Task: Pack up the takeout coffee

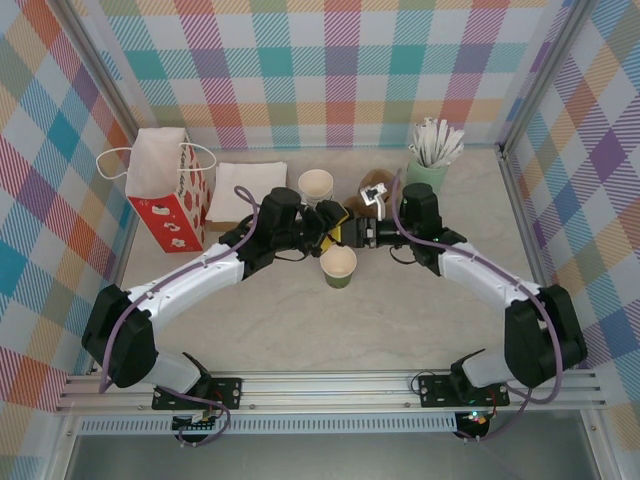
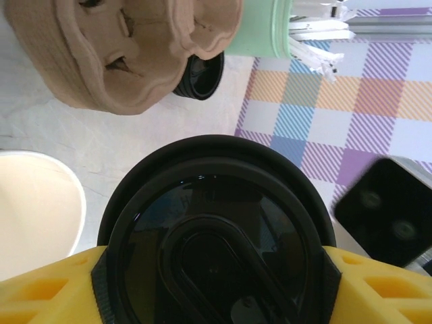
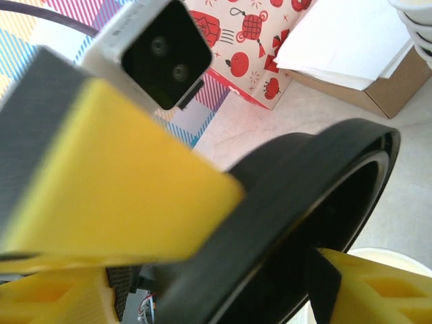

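The takeout coffee's dark-green cup (image 1: pixel 339 266) stands open on the table's middle, cream inside; its pale rim shows in the left wrist view (image 2: pixel 34 216) and the right wrist view (image 3: pixel 398 260). Its round black lid (image 2: pixel 216 229) is off the cup, clamped by the rim between the yellow fingers of my left gripper (image 2: pixel 216 287), just behind the cup (image 1: pixel 330 232). My right gripper (image 1: pixel 358 234) faces it from the right. In the right wrist view the lid (image 3: pixel 297 196) runs edge-on between that gripper's (image 3: pixel 202 297) spread fingers, with a gap at its left finger.
A stack of white cups (image 1: pixel 316 186) and a brown pulp cup carrier (image 1: pixel 372 190) stand behind the grippers. A mint cup of white sticks (image 1: pixel 430 165) is at the back right. A red printed bag (image 1: pixel 165 195) and a napkin box (image 1: pixel 240 195) stand back left.
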### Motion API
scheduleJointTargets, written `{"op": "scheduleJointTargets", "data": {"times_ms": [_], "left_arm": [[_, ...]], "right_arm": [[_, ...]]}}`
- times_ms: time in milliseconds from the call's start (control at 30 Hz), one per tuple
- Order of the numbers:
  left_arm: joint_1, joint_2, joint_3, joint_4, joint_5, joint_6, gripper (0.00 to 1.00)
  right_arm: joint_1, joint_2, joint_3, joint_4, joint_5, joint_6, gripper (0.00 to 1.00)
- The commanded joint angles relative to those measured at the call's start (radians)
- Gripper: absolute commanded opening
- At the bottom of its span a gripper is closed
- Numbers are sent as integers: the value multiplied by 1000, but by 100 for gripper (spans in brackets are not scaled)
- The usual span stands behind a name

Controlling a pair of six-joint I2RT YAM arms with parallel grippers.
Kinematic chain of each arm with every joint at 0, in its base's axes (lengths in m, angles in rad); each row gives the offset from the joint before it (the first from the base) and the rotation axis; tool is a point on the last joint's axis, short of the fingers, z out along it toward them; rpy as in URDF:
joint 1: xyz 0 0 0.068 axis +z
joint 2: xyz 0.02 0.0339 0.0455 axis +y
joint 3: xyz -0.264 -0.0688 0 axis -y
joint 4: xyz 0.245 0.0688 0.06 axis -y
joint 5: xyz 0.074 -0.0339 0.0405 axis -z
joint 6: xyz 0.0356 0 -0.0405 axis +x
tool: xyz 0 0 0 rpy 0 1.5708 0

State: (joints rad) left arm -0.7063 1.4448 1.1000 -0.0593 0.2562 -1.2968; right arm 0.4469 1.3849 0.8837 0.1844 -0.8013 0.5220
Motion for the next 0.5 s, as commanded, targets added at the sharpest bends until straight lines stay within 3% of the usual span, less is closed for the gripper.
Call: {"op": "scheduleJointTargets", "data": {"times_ms": [0,200,467], "left_arm": [[-9,-9,43,-99,-42,72,69],[-11,-6,109,-282,-122,189,67],[-60,48,236,-522,-258,371,65]], "right_arm": [[4,-78,-26,-85,40,-83,74],[-6,-195,-46,-267,170,-177,77],[-16,-275,67,-722,753,-272,84]]}}
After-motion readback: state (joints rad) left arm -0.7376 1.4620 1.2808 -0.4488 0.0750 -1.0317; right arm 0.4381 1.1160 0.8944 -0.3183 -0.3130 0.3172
